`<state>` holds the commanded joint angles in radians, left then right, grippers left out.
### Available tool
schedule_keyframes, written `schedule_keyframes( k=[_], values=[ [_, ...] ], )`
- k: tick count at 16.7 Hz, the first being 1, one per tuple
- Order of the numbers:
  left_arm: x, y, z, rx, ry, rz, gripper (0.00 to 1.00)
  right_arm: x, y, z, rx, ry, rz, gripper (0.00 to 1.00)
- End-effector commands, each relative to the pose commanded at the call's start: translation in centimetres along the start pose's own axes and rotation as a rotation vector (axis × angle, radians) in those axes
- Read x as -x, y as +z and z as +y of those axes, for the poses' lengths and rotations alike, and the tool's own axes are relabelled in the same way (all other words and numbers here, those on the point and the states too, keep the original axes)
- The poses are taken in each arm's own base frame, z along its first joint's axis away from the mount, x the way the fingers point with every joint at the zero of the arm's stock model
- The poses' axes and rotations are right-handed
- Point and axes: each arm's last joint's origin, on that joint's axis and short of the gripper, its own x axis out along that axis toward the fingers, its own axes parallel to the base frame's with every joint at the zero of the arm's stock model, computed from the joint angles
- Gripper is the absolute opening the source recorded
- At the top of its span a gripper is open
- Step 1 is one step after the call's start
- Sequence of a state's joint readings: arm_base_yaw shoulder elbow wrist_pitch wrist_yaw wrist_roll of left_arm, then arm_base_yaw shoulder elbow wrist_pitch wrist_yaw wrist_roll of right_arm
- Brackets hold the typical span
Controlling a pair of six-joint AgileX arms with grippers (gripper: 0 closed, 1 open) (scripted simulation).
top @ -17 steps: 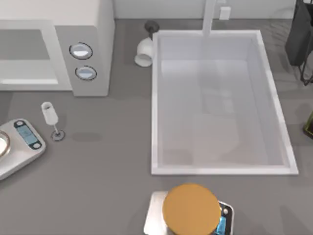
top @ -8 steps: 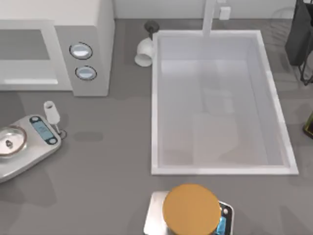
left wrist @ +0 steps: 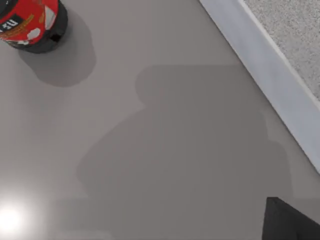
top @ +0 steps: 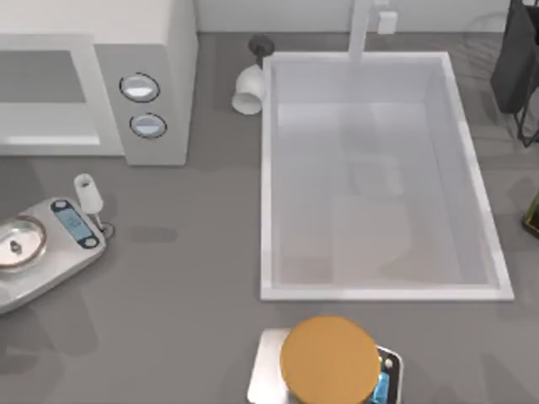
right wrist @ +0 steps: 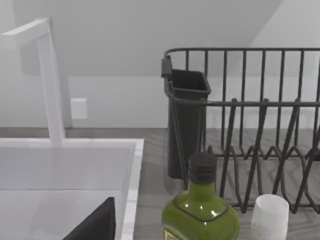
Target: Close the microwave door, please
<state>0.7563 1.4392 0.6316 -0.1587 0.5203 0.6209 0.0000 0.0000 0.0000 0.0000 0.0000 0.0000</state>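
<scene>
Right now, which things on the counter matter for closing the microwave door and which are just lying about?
For the job:
microwave
microwave door

Just lying about:
kitchen scale
wine glass
sink
second scale with an orange disc
white cup
green bottle
dish rack
red can

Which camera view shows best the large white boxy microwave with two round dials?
The top view: the large white boxy microwave stands at the table's far left, its two round silver-rimmed dials facing the front. The left wrist view gives bare grey table; the right wrist view a white sink.
</scene>
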Motion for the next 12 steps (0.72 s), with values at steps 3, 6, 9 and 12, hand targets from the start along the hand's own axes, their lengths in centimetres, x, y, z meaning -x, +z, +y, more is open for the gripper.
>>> schedule_keyframes(
  k=[3,6,9,12],
  values=[
    [0.1,0.0,-3.4,-0.001,0.002,-0.007,0.00,0.0,0.0,0.0,0.000,0.000,0.000,1.00],
    [0.1,-0.6,-5.5,0.004,0.000,-0.007,0.00,0.0,0.0,0.0,0.000,0.000,0.000,1.00],
    [0.1,-0.6,-5.6,0.004,0.000,-0.007,0.00,0.0,0.0,0.0,0.000,0.000,0.000,1.00],
    [0.3,0.3,-5.2,-0.014,0.049,-0.021,0.00,0.0,0.0,0.0,0.000,0.000,0.000,1.00]
  ],
)
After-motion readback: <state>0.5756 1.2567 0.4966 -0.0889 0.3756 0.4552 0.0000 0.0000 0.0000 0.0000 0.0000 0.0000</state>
